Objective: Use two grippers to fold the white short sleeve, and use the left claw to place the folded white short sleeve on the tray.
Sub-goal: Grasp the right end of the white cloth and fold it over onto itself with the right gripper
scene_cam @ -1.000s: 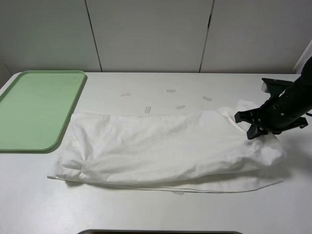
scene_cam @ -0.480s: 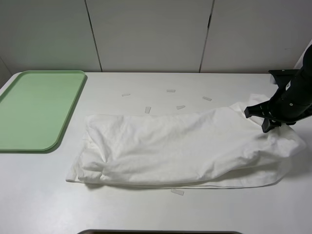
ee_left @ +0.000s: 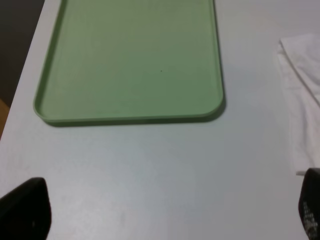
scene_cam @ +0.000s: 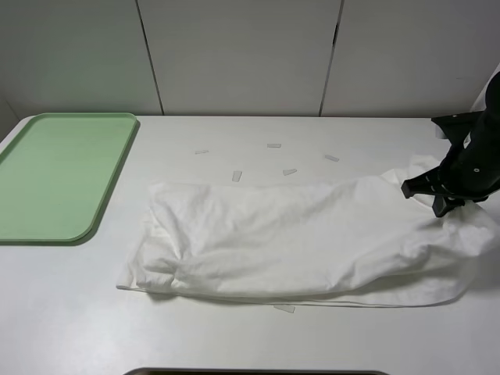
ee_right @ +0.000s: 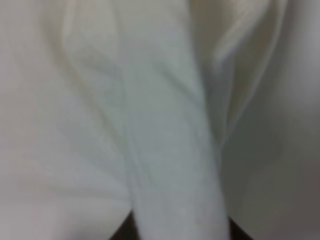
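Toward the right side of the table (scene_cam: 234,344), dragged along since a second ago: white short sleeve (scene_cam: 297,242), left end then lying just beside the tray (scene_cam: 55,176) rim, now well apart from it, bare tabletop between. Carried rightward likewise: right gripper (scene_cam: 434,197), now close to the edge of the high view. Right end of the cloth spilled farther out beyond the claw.

Right gripper closed tight, pinching a raised fold at the garment's far right end; cloth peaked up at the claw and draped down from it. Mostly blurred white fabric across the right wrist view. Left gripper (ee_left: 167,212) spread wide, holding nothing, hanging over bare table near one end of the tray, with a corner of the shirt off to one side.

Bundled into a long rumpled band, long axis running left to right, roughly parallel to the table's front edge. Left end blunt and puffed, facing the tray; right end gathered up toward the claw. Thin lower layer showing along the front side. Small tape strips (scene_cam: 273,145) on the table just behind the far long side, one more (scene_cam: 284,308) at the front edge.
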{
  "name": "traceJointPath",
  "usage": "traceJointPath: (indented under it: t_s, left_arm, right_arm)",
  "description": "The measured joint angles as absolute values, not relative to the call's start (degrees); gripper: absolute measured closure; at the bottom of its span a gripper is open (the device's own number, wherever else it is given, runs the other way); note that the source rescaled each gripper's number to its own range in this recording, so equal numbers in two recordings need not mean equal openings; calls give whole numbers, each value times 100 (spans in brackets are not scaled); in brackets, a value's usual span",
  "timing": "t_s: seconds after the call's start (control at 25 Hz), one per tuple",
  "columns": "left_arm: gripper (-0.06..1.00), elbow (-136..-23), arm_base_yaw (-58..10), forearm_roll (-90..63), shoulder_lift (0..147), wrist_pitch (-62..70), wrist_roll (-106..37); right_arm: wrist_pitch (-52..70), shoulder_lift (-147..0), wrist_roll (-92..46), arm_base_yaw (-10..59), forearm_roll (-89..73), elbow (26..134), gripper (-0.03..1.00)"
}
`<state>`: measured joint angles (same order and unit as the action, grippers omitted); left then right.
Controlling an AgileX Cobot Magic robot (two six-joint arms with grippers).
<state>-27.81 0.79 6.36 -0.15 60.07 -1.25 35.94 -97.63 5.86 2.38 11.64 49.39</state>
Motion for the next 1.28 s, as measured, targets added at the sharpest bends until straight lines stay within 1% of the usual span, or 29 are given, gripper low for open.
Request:
traceJointPath:
  t_s: [0.12,0.28,0.52,0.64,0.68,0.8,0.92,0.96,1.28]
  left_arm:
    - [-5,-2781,79,636,-15,6007,-125]
    - [-5,-2781,79,636,-15,6007,-125]
    - [-5,-2781,86,636,-15,6007,-125]
    - [-5,-2781,86,636,-15,6007,-125]
    - [-5,-2781,86,636,-15,6007,-125]
    - [-5,-2781,86,636,-15,6007,-125]
    - [-5,-2781,86,636,-15,6007,-125]
    - [-5,-2781,86,636,-15,6007,-125]
    - [-5,-2781,86,636,-15,6007,-125]
  right_arm:
    - [3814,-9763,613,238,1593,5127,92]
    - [4181,-9763,1081,238,2319,5416,92]
    - [4511,-9763,1329,415,2426,5505,92]
    - [4719,-9763,1368,697,2188,5511,92]
    - [4808,-9763,1379,944,1965,5511,92]
    - [4822,-9763,1379,1291,1655,5572,92]
    - [4834,-9763,1379,1451,1437,5679,92]
    - [4834,-9756,1379,1612,1060,5825,92]
    - [4670,-9791,1379,1752,-303,5918,92]
